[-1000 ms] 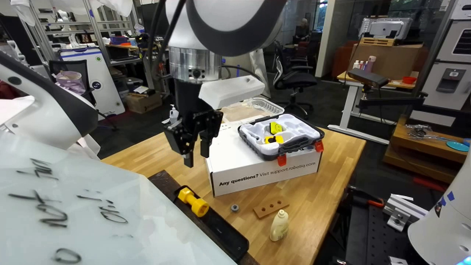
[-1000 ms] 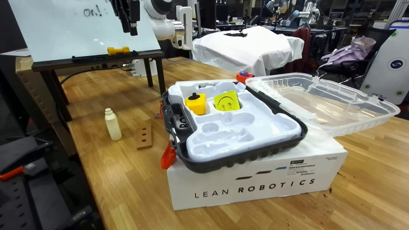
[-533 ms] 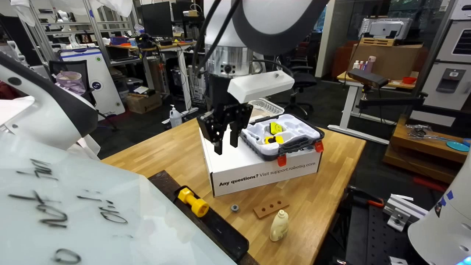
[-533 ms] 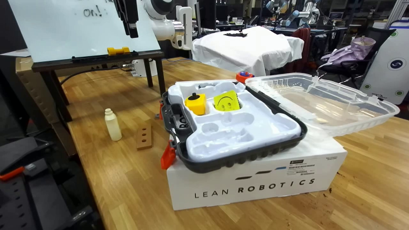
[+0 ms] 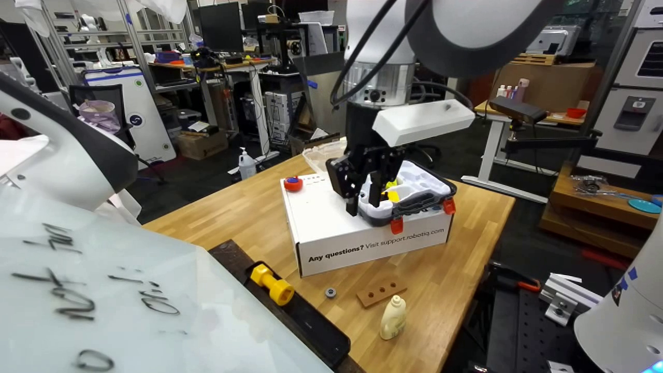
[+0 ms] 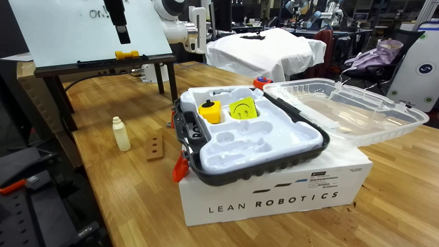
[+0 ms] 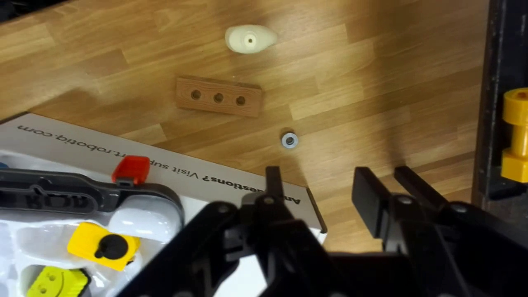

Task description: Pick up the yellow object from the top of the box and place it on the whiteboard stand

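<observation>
Your gripper (image 5: 363,204) is hanging empty, jaws well apart, and a yellow block (image 6: 213,114) is sitting in the case (image 6: 221,179) on the box (image 6: 233,193).

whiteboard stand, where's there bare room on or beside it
Bare: wooden tabletop between the dark whiteboard stand and cream plastic bottle; the stand's black tray, on the bottle's side of the yellow toy bolt. Crowded: at the bolt, and around the brown wooden block.

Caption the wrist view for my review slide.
Open, empty gripper above the tabletop, black-knobbed yellow block in the case at lower left, yellow bolt-shaped piece at right edge.
</observation>
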### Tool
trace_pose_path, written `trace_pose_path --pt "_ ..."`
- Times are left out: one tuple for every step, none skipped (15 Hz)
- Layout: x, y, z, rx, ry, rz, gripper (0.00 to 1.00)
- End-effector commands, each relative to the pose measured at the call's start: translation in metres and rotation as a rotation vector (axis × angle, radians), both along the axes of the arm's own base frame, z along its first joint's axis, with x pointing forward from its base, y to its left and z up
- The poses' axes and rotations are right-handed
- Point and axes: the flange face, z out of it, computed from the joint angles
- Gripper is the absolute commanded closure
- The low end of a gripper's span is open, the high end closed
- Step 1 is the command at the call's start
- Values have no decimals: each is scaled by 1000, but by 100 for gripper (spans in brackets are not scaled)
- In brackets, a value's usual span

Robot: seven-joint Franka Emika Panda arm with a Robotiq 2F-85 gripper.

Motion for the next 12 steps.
trace_pose_path --pt "-39 -30 1 -15 -11 -33 26" --pt "-51 -41 -2 -21 -2 -34 26" --pt "-63 -51 -5 -23 11 -36 26" --pt "-77 -63 -9 -22 28 -31 26" --pt "-57 -50 -11 -22 33 -45 26" --pt "-65 -56 -12 -24 32 -47 51" --pt "-65 -54 -9 -24 23 -45 51" --pt "-63 -52 -8 -26 21 -41 51" --pt "-62 -50 -9 -28 25 -37 51" --pt "-62 -49 -10 -30 29 -36 51" --pt "-61 -49 -11 -30 31 -36 51" --pt "-61 -49 -11 -30 32 -36 51"
